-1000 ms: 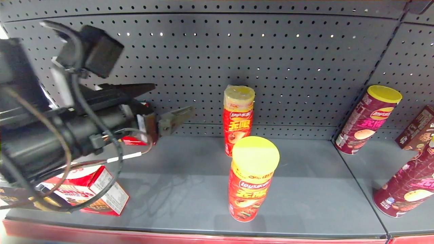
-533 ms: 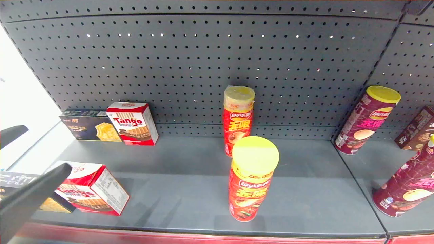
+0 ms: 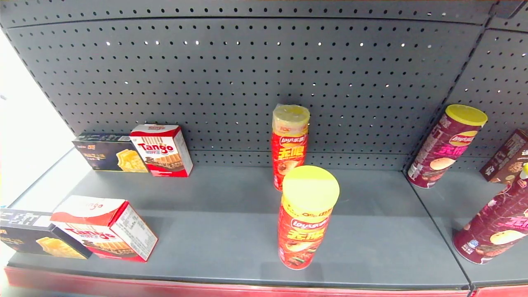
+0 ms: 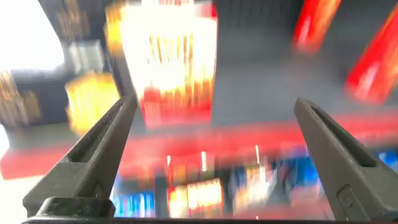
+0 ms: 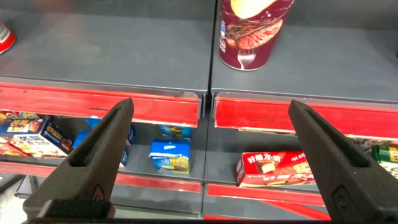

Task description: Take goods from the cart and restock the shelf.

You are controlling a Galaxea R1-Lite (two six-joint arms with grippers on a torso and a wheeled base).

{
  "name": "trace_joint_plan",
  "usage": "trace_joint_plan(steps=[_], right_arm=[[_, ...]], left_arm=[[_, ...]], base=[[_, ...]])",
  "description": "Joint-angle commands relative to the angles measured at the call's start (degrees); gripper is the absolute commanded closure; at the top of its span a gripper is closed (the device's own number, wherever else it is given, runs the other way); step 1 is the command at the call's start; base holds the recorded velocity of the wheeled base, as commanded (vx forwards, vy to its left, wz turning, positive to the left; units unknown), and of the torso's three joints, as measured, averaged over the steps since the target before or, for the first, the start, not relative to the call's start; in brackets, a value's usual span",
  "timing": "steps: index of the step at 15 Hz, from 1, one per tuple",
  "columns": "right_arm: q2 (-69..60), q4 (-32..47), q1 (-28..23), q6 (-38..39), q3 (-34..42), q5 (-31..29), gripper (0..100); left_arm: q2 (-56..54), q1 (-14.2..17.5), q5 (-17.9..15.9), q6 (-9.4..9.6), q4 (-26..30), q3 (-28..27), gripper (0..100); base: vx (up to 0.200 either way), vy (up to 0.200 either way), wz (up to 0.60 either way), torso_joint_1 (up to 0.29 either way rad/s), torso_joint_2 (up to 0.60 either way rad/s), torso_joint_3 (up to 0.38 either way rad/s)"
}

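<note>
Shelf (image 3: 231,237): grey board with a perforated back panel (image 3: 247,82) behind and a red front rail (image 3: 206,287) along its edge; a divider (image 3: 437,214) separates it from a 2nd bay on the right
Red cans: 2, both upright with yellow lids, in the middle of the bay; the rear red can (image 3: 290,148) stands against the back panel, the front red can (image 3: 307,222) stands nearer the rail, in line with it
Rear left goods: a red-and-white wafer box (image 3: 161,150) stands upright, touching a dark wafer box (image 3: 109,157) on its left; both are against the back panel
Front left goods: a front red-and-white box (image 3: 105,229) sits just beside a front dark box (image 3: 37,239), both close to the rail
Right bay goods: 2 maroon cans with yellow lids; the rear maroon can (image 3: 447,144) is by the back panel just past the divider, the front maroon can (image 3: 495,229) is near the rail; a brown box (image 3: 505,159) sits at the far right
Left gripper (image 4: 214,162): fingers spread wide apart with nothing between them, held in front of the shelf's rail, with a red-and-white box beyond
Right gripper (image 5: 211,162): fingers spread wide apart and empty, held low before the rail of the right bay; the front maroon can stands on the board beyond it
Lower shelf (image 5: 261,186): carries a blue box (image 5: 171,155) and a red box (image 5: 277,168)
</note>
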Motion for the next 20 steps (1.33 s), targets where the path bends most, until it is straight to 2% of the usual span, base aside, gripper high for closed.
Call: trace_joint_plan(steps=[1,2,6,7,8,9,11,12,13,14,15,16,20], right_arm=[[0.09,-0.02,0.02,-0.02,0.00,-0.02,0],[0.09,-0.02,0.02,-0.02,0.00,-0.02,0],[0.09,-0.02,0.02,-0.02,0.00,-0.02,0],[0.09,-0.02,0.02,-0.02,0.00,-0.02,0],[0.09,-0.02,0.02,-0.02,0.00,-0.02,0],[0.09,-0.02,0.02,-0.02,0.00,0.07,0],[0.09,-0.02,0.02,-0.02,0.00,-0.02,0],[0.09,-0.02,0.02,-0.02,0.00,0.07,0],[0.09,-0.02,0.02,-0.02,0.00,-0.02,0],[0.09,-0.02,0.02,-0.02,0.00,-0.02,0],[0.09,-0.02,0.02,-0.02,0.00,0.07,0],[0.09,-0.02,0.02,-0.02,0.00,-0.02,0],[0.97,0.07,0.54,-0.37,0.00,0.59,0]], left_arm=[[-7.88,-1.45,-0.28,0.27,4.32,0.62,0],[-7.88,-1.36,-0.19,0.44,7.22,0.62,0],[-7.88,-1.36,-0.36,0.44,7.13,0.62,0],[-7.88,-1.36,-0.54,-0.17,7.13,0.62,0],[-7.88,-1.45,-2.74,-1.05,7.22,0.62,0],[-7.88,-1.28,-3.53,-1.58,7.57,0.53,0],[-7.88,-0.84,7.55,-1.14,7.92,0.27,0],[-5.24,0.48,16.42,0.88,8.62,0.62,0],[-5.06,0.57,18.89,0.53,11.00,0.53,0],[-5.41,0.22,17.30,0.88,10.82,0.53,0],[-7.35,-1.54,14.93,1.76,10.82,0.53,0],[-7.88,-1.45,12.73,1.67,10.82,0.45,0],[-7.88,-1.45,11.85,1.67,10.82,0.53,0]], base=[[0.000,0.000,0.00,0.000,0.00,0.000],[0.000,0.000,0.00,0.000,0.00,0.000],[0.000,0.000,0.00,0.000,0.00,0.000],[0.000,0.000,0.00,0.000,0.00,0.000],[0.000,0.000,0.00,0.000,0.00,0.000],[0.000,0.000,0.00,0.000,0.00,0.000],[0.000,0.000,0.00,0.000,0.00,0.000],[0.000,0.000,0.00,0.000,0.00,0.000],[0.000,0.000,0.00,0.000,0.00,0.000],[0.000,0.000,0.00,0.000,0.00,0.000],[0.000,0.000,0.00,0.000,0.00,0.000],[0.000,0.000,0.00,0.000,0.00,0.000],[0.000,0.000,0.00,0.000,0.00,0.000]])
